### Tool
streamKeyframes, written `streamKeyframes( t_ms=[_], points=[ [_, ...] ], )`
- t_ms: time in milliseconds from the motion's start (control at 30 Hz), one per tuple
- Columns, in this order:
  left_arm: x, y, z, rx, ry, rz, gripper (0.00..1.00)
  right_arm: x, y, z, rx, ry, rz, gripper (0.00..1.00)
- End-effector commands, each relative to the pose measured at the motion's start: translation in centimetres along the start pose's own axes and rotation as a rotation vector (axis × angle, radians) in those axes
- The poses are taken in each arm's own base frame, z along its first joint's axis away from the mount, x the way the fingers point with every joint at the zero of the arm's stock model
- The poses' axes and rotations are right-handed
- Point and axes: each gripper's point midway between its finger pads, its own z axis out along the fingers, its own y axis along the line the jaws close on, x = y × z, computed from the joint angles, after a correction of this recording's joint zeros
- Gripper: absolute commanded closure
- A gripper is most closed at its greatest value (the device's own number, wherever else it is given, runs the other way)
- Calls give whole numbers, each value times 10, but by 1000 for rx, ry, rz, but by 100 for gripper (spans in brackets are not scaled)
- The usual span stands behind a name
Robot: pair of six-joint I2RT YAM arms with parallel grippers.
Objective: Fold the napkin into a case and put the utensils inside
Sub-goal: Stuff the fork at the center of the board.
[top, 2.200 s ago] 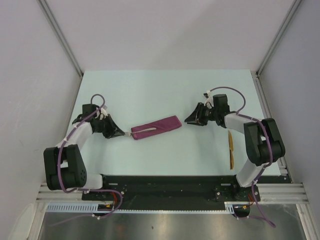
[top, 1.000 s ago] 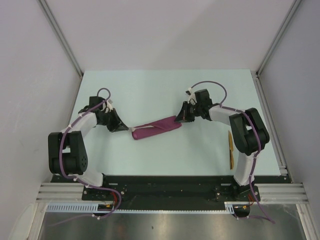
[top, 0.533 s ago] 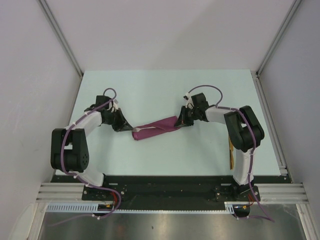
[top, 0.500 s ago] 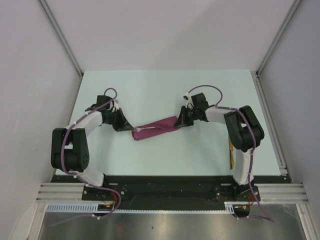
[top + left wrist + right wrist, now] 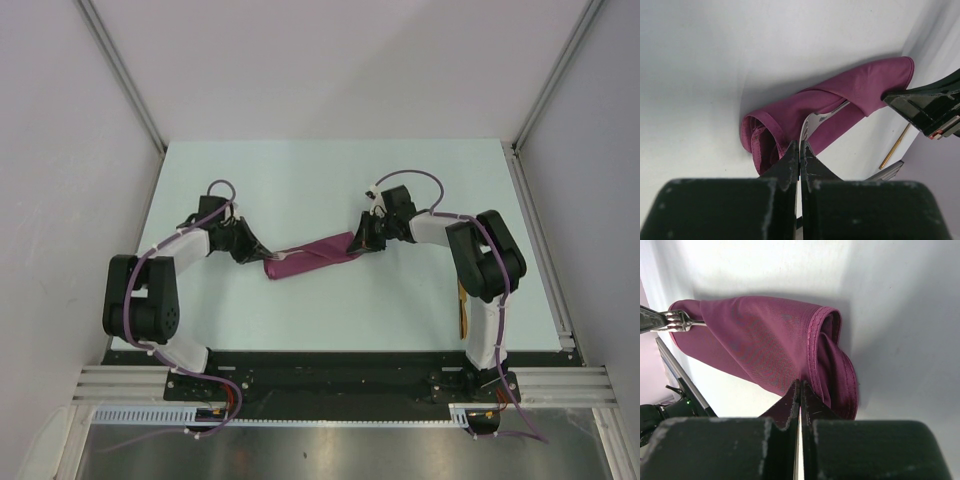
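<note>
**Top external.** The case is lying on the bench directly between the 2 sets of jaws. The left jaws are touching one end and the right jaws are touching the other. The golden-yellow piece is lying well apart from both. It is back toward the base of the right arm, which is partly hiding it.

**Left wrist.** The left jaws are pressing fully shut, and their tips are meeting at the open, rolled mouth of the case. The silver utensil is poking its head out just beyond the tips. They seem to be nipping the metal. The right jaws are standing at the far end. The golden-yellow piece is showing below them, toward the lower right.

**Right wrist.** The right jaws are also closed, and their tips are lying against the lower fold of the case. The hemmed end is bunching just right of the tips. I cannot tell whether any cloth is pinched. The silver utensil is sticking its tines out at the far end, well left of the tips.

**Step in hand.** By my reading, the fold is done and 1 of the 2 utensils is only partly inside. The left arm seems to be pushing it in while the right arm is steadying the pocket. The move after that is probably sending the right jaws back to the golden-yellow piece, which is thin and flat on the bench and so calls for a low pinch. It then needs sliding in while the left jaws are keeping the mouth from collapsing.
</note>
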Motion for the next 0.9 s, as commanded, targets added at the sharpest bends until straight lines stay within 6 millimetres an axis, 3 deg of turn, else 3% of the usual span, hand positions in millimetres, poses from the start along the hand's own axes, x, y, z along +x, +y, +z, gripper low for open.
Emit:
streamKeyframes(
  t_ms=[0,467,700,833,867],
  points=[
    [-9,-15,1,45,-72,-4,100,-1,-15,8,51,-5,-2,100],
    [-6,-37,25,91,-25,18,100,-1,-15,10,46,1,-5,100],
    [-13,-30,28,34,-19,72,100,-1,-15,11,45,4,-5,100],
    [-15,-29,31,30,-19,91,89,-2,-13,12,45,5,-10,100],
    [-16,-29,30,21,-18,97,78,-3,-12,12,44,5,-12,100]
  ],
)
